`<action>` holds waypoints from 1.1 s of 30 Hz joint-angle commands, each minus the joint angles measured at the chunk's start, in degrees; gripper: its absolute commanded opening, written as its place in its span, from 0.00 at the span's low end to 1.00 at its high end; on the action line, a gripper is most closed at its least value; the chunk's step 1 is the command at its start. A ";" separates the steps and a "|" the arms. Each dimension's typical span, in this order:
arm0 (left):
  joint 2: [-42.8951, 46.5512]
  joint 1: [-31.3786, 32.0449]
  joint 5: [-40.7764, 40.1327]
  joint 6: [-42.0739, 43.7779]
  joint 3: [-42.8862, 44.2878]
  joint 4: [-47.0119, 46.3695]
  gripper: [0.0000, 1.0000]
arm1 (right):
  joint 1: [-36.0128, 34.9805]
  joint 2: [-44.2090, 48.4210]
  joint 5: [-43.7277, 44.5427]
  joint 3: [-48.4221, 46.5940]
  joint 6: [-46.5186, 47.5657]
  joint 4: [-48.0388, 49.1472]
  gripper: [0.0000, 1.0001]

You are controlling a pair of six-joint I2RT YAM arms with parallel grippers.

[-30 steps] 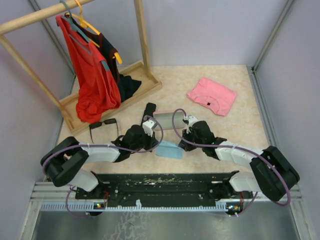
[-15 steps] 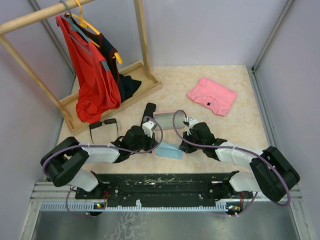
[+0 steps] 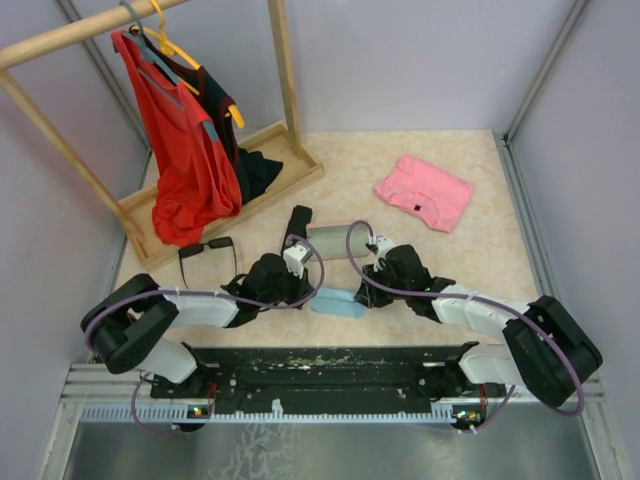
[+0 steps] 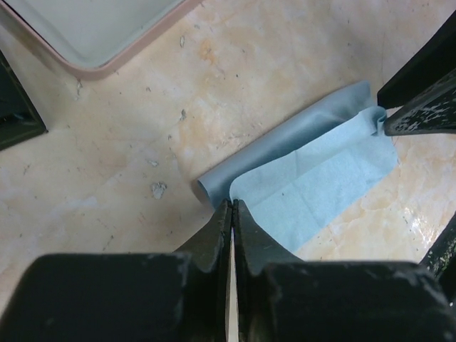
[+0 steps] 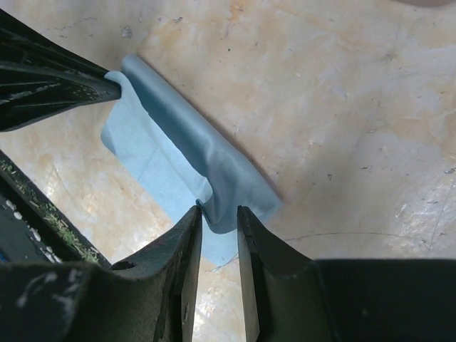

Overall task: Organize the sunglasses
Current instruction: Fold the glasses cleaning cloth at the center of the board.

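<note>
Lying well left of left pincer [image 4: 233,208]: black sunglasses [image 3: 207,254].

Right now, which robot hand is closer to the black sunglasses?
Left. The left gripper pinches the end of the blue cloth nearer the black sunglasses; the right gripper stands slightly open with the cloth's far end between its fingers.

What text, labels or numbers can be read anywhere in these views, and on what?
None can be read in any view.
Small dark tag on the pink shirt: too small to read.
Blue cloth: no print visible.
Pink-rimmed case: no print visible.
</note>
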State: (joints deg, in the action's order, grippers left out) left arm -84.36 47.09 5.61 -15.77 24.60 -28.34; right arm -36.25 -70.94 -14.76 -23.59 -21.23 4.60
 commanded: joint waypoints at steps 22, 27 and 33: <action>9.65 -0.25 3.53 -4.11 -7.37 1.22 0.19 | -0.47 9.39 -0.79 -1.40 1.63 -8.49 0.30; 16.68 -0.29 1.52 -5.46 -8.82 4.90 0.23 | -0.43 15.74 6.78 -1.56 -0.95 -11.91 0.32; 19.88 -0.25 -3.58 -5.78 -8.65 3.76 0.20 | -0.35 17.06 14.41 -1.43 -8.75 -12.48 0.29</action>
State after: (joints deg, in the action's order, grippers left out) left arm -64.47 47.09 5.26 -21.10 15.68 -23.90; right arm -36.27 -54.43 -6.72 -23.62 -24.36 -7.99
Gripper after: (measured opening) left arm 0.267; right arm 0.315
